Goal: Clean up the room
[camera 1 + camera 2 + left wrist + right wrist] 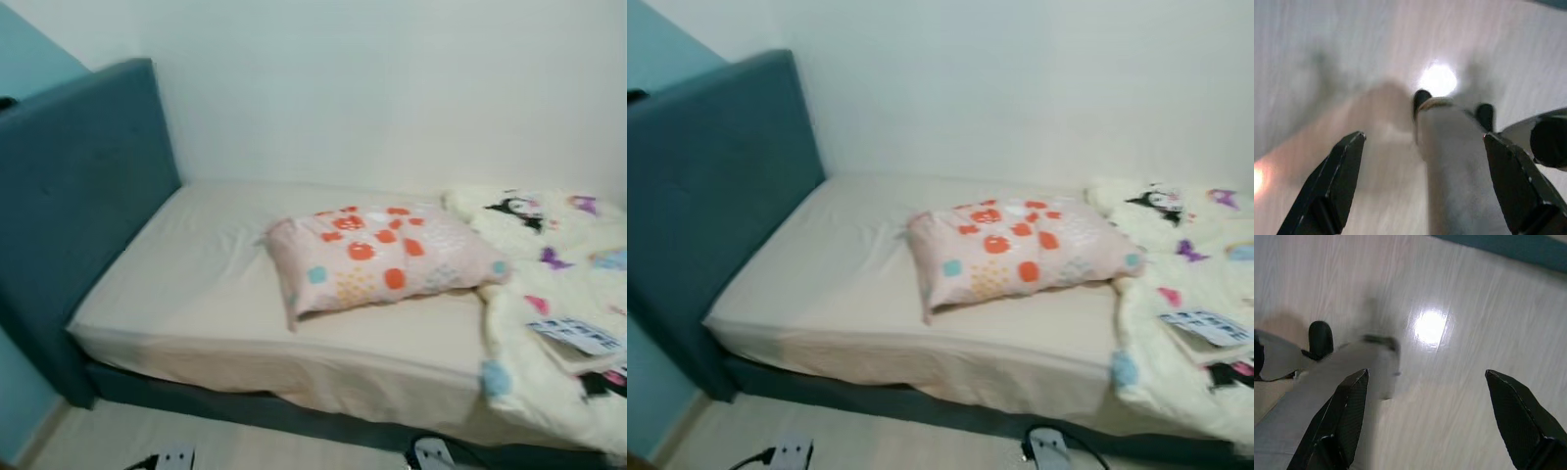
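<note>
The pillow [377,257], pale pink with orange and teal spots, lies skewed near the centre of the bed [206,284], its long side angled toward 2 o'clock instead of square to the headboard [78,186]. At 3 o'clock from the pillow, a crumpled cream blanket [558,304] with cartoon prints covers the far end of the mattress and touches the pillow's corner. A printed booklet or paper [578,336] rests on the blanket at about 4 o'clock from the pillow; its nature is too blurred to confirm. The teal headboard stands at 9 o'clock, well apart from the pillow, with bare sheet between them. The white and black parts of my own two arms show over the floor [245,441] at the bottom of the view, partly cut off by the frame edge.

Both arms hang low. The left gripper [1422,181] points down at the pale wood floor with its fingers spread wide and nothing between them. The right gripper [1449,418] is likewise spread wide and empty over the floor.

Judged step: approach and survey; no object is in hand. The likely next move is to close on the bed, raise an arm and take the pillow by a corner or edge, then place it against the headboard at 9 o'clock. This calls for a firm pinch on soft, yielding fabric.
</note>
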Robot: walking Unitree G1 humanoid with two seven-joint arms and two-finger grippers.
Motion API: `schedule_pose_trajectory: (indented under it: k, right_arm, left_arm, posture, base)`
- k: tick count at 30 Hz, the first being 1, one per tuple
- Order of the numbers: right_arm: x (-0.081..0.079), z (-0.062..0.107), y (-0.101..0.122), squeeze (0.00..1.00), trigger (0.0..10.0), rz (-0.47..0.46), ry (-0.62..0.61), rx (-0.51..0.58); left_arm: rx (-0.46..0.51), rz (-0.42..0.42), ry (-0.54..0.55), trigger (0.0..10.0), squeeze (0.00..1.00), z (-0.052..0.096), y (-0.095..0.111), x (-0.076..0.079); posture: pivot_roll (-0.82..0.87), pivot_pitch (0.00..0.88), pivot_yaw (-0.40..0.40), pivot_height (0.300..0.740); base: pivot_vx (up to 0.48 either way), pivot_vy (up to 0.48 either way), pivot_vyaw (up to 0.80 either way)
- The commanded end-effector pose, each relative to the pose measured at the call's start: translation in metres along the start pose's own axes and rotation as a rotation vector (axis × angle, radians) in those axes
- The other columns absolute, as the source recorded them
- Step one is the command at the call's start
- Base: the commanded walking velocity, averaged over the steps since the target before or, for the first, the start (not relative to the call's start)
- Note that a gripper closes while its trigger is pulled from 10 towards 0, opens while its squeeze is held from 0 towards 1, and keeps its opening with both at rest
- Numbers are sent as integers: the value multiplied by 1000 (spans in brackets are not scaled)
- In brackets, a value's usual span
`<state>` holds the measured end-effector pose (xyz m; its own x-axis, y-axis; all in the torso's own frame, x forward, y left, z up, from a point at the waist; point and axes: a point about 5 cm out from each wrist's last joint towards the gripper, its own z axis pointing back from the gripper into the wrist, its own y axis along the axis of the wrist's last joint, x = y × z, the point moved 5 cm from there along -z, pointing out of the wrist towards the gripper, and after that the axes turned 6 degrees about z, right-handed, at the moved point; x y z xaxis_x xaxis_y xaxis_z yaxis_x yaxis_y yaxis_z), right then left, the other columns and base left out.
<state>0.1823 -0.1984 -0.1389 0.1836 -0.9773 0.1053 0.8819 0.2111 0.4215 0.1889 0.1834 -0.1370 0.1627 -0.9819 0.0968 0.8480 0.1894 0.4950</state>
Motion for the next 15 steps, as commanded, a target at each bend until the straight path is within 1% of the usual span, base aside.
schedule_pose_trajectory:
  k: [1, 4, 13, 15]
  right_arm:
    - [-1, 0, -1, 0, 10000, 3, 2, -8]
    - [-1, 0, -1, 0, 10000, 3, 3, -9]
    - [-1, 0, -2, 0, 10000, -9, 1, -12]
    - [-1, 0, -1, 0, 10000, -11, -1, -5]
  left_arm:
    - [-1, 2, 4, 10000, 0, 0, -1, -2]
    - [-1, 1, 3, 10000, 0, 0, -1, -2]
    - [-3, 12, -4, 10000, 0, 0, -1, 0]
    - [2, 24, 0, 10000, 0, 0, -1, -1]
  posture:
    - [-16, 0, -6, 701]
    - [-16, 0, -6, 701]
    - [-17, 0, -6, 701]
    - [-21, 0, -3, 701]
  base:
    - [0, 0, -469]
    - [0, 0, -594]
    - [0, 0, -788]
    - [0, 0, 0]
